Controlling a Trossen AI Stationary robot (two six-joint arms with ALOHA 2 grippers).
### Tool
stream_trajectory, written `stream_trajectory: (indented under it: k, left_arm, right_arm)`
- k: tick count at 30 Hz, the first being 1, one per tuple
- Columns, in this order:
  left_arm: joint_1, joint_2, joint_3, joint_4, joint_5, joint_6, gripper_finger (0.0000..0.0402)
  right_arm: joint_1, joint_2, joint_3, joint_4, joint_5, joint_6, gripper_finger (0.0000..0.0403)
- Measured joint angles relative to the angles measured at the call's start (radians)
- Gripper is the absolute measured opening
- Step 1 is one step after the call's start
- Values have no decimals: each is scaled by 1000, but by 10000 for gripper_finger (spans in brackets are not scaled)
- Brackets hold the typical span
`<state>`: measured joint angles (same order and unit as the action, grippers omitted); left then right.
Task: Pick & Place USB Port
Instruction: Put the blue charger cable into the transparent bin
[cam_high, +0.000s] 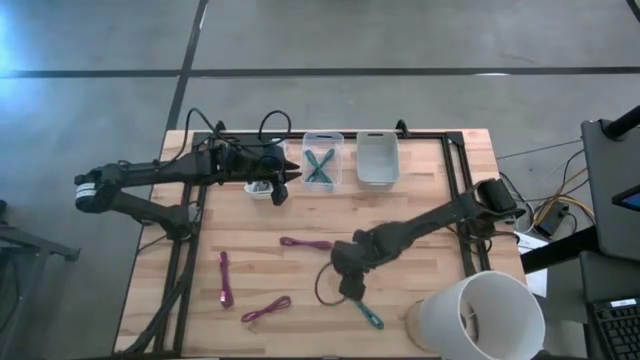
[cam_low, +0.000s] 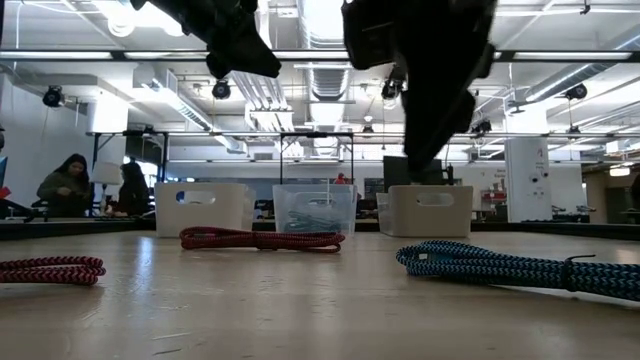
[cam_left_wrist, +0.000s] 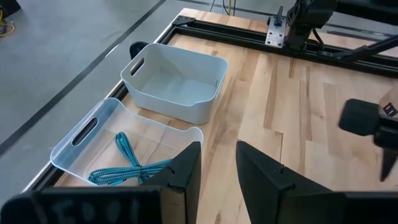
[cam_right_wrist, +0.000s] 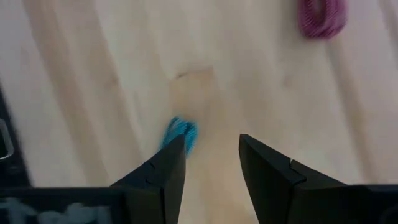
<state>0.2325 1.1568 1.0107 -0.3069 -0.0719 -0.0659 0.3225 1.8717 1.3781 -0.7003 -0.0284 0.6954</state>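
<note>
A teal braided USB cable (cam_high: 368, 315) lies flat on the wooden table near its front edge; it also shows in the low view (cam_low: 510, 265). My right gripper (cam_high: 350, 288) hangs open just above the table beside it, and the cable's end (cam_right_wrist: 181, 133) shows next to one finger. It touches nothing. Two more teal cables lie in the clear bin (cam_high: 322, 160) at the far edge. My left gripper (cam_left_wrist: 217, 168) hovers open near that bin, nothing between its fingers.
A white bin (cam_high: 378, 158) stands right of the clear one. Three magenta cables (cam_high: 305, 243), (cam_high: 225, 278), (cam_high: 265, 308) lie on the table's middle and near left. A white cylinder (cam_high: 480, 315) stands at the near right corner. A black frame (cam_high: 455, 150) borders the table.
</note>
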Motion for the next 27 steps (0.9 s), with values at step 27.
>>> stream_trajectory:
  k: [27]
  left_arm:
    - [1, 0, -2, -33, 0, -16, 104]
  right_arm:
    - [117, 2, -265, 388, 30, 231, 140]
